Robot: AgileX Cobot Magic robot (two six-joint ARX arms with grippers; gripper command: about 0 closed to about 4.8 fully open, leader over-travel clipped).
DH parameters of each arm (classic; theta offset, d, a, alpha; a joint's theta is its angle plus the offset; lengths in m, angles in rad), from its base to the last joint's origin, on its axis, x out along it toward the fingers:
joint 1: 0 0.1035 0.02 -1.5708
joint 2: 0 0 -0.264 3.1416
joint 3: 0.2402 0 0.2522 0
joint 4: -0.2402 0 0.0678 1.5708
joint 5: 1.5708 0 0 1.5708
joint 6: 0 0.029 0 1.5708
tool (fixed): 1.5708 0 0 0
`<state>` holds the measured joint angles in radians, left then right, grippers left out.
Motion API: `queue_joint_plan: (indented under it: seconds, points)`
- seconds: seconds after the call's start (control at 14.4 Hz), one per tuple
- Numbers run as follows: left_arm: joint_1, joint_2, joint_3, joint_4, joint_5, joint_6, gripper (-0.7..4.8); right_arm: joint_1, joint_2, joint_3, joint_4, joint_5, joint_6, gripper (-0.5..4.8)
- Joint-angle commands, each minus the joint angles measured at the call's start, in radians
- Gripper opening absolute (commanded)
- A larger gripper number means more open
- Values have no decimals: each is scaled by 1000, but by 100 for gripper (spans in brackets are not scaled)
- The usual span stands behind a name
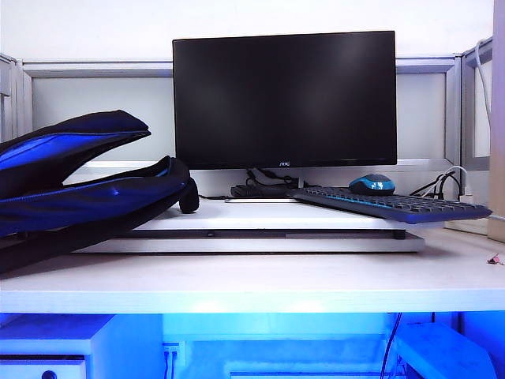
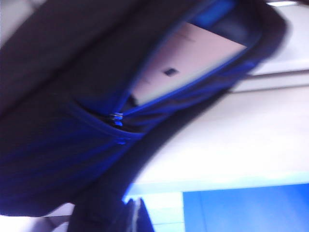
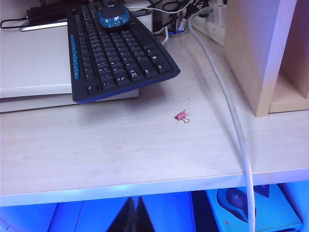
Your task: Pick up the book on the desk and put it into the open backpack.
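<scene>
The book (image 2: 193,58) sits inside the backpack (image 2: 72,121): in the left wrist view its pale cover with one small dark mark shows through the open mouth, framed by blue lining and a zipper track. That view is blurred, so finer detail on the cover cannot be read. In the exterior view the backpack (image 1: 79,185) lies on its side at about 9 o'clock of the scene, its mouth gaping toward the middle, part resting on the white riser (image 1: 260,229) and part on the tabletop (image 1: 260,284); the book itself is not visible from there.

The left gripper (image 2: 134,217) shows at the edge of its wrist view, fingers pressed together and holding nothing, off the front edge of the tabletop just beside the backpack. The right gripper (image 3: 134,217) is likewise closed and empty, its dark fingertips meeting in a point beyond the tabletop's front edge.

On the riser, at roughly 3 o'clock from the backpack, stands a black monitor (image 1: 284,99). A black keyboard with blue trim (image 1: 390,205) overhangs the riser's corner, and a blue and black mouse (image 1: 372,185) rests on it. Near the keyboard on the bare tabletop lies a small pink binder clip (image 3: 180,116). A white cable (image 3: 231,116) runs across the tabletop and over its front edge, beside a light wooden box (image 3: 260,53).
</scene>
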<state>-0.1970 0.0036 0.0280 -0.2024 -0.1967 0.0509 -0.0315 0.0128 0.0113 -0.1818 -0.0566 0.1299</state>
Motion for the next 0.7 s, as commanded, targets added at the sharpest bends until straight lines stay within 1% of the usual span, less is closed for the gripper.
queue_joint_plan:
  seconds: [0.07,0.21,0.7]
  points:
    - [3,0,-8,-5,-18,2,-6,1,0,-1,-5,-9,-2,-6]
    - [15,0,-7,-4,-1,-2,-6,1,0,-1,-5,-6,0,-5]
    - [11,0,-7,-4,-1,-3,-6,1,0,0,0,-9,1,-5]
